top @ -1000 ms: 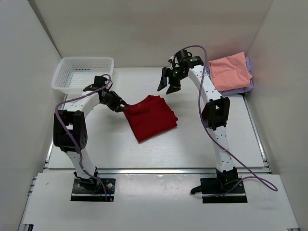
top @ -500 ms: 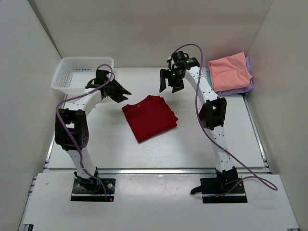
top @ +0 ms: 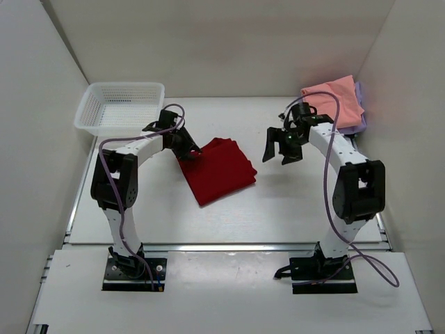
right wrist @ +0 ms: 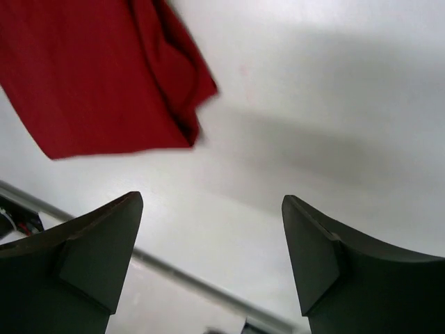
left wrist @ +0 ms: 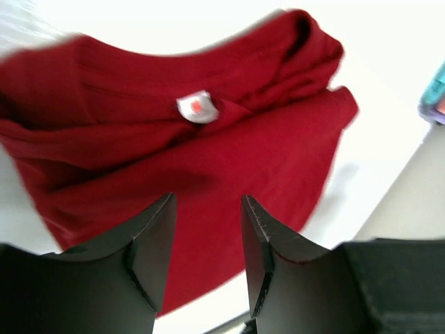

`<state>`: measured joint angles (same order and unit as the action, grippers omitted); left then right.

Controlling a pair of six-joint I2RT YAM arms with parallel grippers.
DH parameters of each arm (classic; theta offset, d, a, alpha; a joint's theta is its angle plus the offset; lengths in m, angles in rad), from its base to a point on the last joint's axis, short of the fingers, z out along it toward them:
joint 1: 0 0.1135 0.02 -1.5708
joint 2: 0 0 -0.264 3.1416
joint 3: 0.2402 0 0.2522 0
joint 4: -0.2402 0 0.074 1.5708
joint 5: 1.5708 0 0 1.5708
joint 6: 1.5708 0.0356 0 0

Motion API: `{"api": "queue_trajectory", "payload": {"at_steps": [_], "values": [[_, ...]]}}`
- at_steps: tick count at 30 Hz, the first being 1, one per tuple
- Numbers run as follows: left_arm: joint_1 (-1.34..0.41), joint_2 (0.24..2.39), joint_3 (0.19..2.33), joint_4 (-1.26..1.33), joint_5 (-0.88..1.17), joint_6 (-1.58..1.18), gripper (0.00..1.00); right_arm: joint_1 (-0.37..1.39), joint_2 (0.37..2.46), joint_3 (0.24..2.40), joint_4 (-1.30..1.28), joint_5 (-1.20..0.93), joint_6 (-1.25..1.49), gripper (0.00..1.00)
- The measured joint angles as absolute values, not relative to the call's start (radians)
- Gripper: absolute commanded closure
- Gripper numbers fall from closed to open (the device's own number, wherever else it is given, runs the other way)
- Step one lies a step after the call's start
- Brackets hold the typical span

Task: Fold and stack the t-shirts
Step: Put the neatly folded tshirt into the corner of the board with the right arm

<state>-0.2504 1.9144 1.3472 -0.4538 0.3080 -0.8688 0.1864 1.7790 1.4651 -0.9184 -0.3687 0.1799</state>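
The dark red t-shirt (top: pixel 217 169) lies folded in a rough square at mid-table; its white neck label (left wrist: pixel 197 106) faces up in the left wrist view. My left gripper (top: pixel 189 149) hangs over the shirt's back left corner, open, with only red cloth (left wrist: pixel 208 160) showing beneath the gap (left wrist: pixel 207 209). To the right of the shirt my right gripper (top: pixel 281 149) is wide open above bare table (right wrist: pixel 212 209), with the shirt's edge (right wrist: pixel 97 69) off to its upper left. A salmon pink folded t-shirt (top: pixel 334 103) tops a lavender one (top: pixel 360 117) at the back right.
A white mesh basket (top: pixel 125 85) stands at the back left corner. White walls close in the table on the left, back and right. A metal rail (top: pixel 229 245) runs along the table's near edge.
My left gripper let go of the shirt's corner, lifted toward the basket, then came back over that corner. The right arm swung from the back centre down to the shirt's right, jaws wider.
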Motion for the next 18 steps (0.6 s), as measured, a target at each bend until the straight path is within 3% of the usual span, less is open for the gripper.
{"api": "queue_trajectory", "payload": {"at_steps": [3, 7, 18], "values": [[-0.250, 1.945, 1.349, -0.460, 0.275, -0.847, 0.47, 0.204, 1.809, 1.446, -0.773, -0.409, 0.175, 0.17], [-0.249, 2.016, 1.358, -0.481, 0.245, -0.830, 0.47, 0.265, 2.001, 1.522, -0.649, -0.416, 0.157, 0.10], [-0.241, 2.022, 1.369, -0.484, 0.232, -0.811, 0.48, 0.311, 2.220, 1.705, -0.528, -0.576, 0.165, 0.06]]}}
